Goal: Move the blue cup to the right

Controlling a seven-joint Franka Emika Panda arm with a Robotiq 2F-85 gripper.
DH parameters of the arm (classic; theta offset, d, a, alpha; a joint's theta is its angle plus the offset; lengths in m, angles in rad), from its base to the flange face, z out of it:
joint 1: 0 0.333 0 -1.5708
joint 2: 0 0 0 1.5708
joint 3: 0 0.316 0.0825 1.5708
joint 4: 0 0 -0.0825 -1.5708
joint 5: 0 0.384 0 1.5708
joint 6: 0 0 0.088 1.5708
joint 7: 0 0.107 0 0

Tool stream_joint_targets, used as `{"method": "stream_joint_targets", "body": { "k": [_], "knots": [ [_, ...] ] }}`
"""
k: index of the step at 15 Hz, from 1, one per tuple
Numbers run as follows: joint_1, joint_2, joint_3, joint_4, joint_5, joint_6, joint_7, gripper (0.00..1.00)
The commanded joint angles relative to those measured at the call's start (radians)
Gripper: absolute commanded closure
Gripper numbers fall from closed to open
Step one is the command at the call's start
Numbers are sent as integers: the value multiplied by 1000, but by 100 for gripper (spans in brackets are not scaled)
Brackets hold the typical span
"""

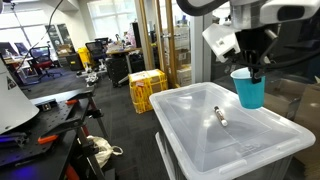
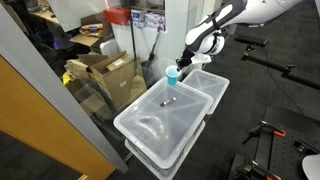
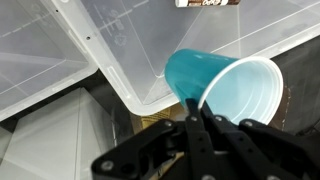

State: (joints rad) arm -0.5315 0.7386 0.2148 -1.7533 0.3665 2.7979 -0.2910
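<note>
The blue cup (image 1: 249, 90) is a light-blue plastic cup, held in the air by its rim above the far edge of the translucent bin lid (image 1: 190, 125). My gripper (image 1: 255, 70) is shut on the cup's rim wall. In an exterior view the cup (image 2: 173, 76) hangs over the lid's far end, under the gripper (image 2: 179, 64). In the wrist view the cup (image 3: 225, 85) lies tilted with its open mouth toward the camera, and the gripper fingers (image 3: 195, 108) pinch its rim. A white-and-black marker (image 1: 221, 116) lies on the lid.
The lid tops stacked clear plastic bins (image 2: 160, 135). The marker also shows in an exterior view (image 2: 170, 102). A yellow crate (image 1: 147, 88) stands on the floor behind. Cardboard boxes (image 2: 100, 70) sit beside the bins. A cluttered workbench (image 1: 40, 120) is nearby.
</note>
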Motion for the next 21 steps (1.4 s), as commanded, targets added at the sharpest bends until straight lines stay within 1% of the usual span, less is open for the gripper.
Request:
{"method": "stream_joint_targets", "body": {
  "k": [1,11,21],
  "knots": [
    [48,52,-45,87,-11,-56,41,99],
    [56,178,-54,239,-8,-103,47,99],
    [56,285,-57,377,-1,-205,59,99]
  ]
}}
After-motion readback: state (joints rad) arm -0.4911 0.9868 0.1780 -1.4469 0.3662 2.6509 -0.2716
